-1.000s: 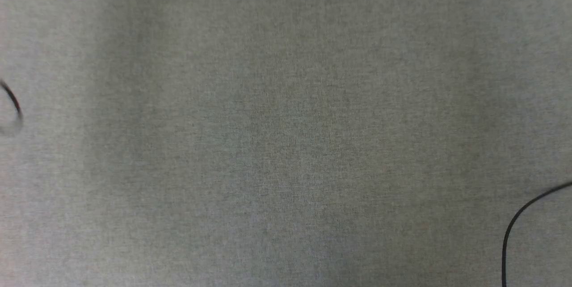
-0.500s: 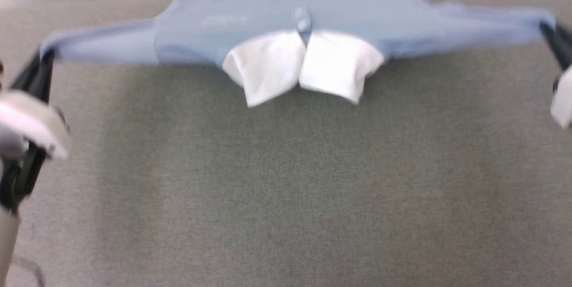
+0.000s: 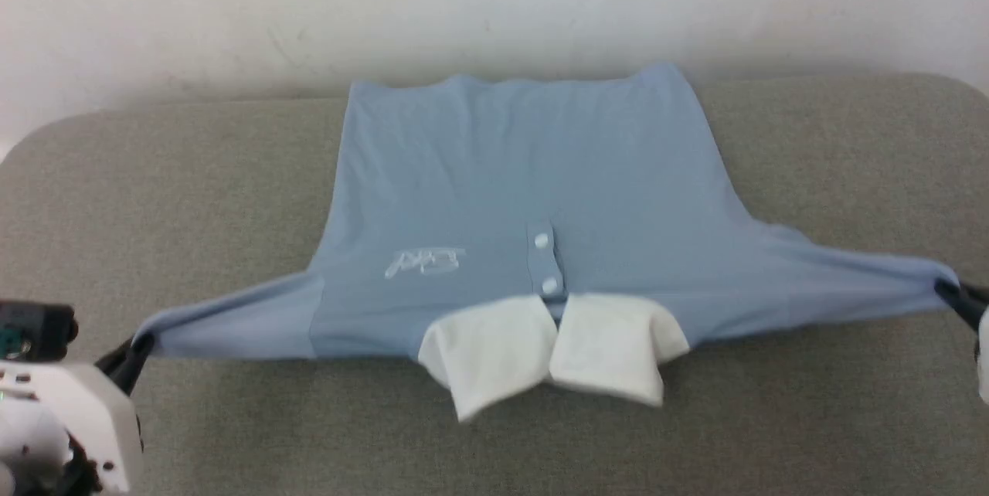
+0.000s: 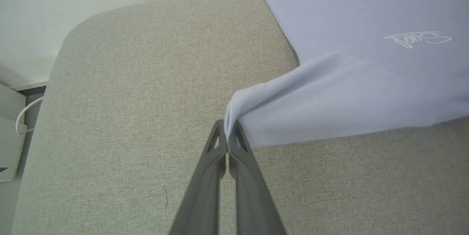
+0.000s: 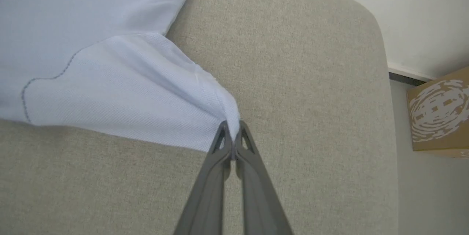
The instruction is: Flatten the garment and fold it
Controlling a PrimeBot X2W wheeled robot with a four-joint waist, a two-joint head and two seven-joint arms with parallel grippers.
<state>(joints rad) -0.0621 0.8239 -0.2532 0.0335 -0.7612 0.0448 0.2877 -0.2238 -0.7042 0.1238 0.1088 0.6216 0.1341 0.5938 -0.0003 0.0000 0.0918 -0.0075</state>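
Note:
The garment, a light blue short-sleeved shirt, lies spread on the grey table with its hem toward the far wall. Its white collar and two buttons face me, and a white script logo sits left of the placket. My left gripper is shut on the tip of the left sleeve, pulling it outward. At the right edge, my right gripper is shut on the right sleeve tip. Both sleeves are stretched taut. In the wrist views the left fingertips and right fingertips pinch cloth.
The grey fabric table has rounded far corners and ends against a white wall. A cardboard box stands on the floor beyond the table's right side. A white cable hangs off the left.
The head camera has tilted up, bringing the whole shirt and the wall into view. The shirt body now lies spread flat, with both sleeves still held by the grippers.

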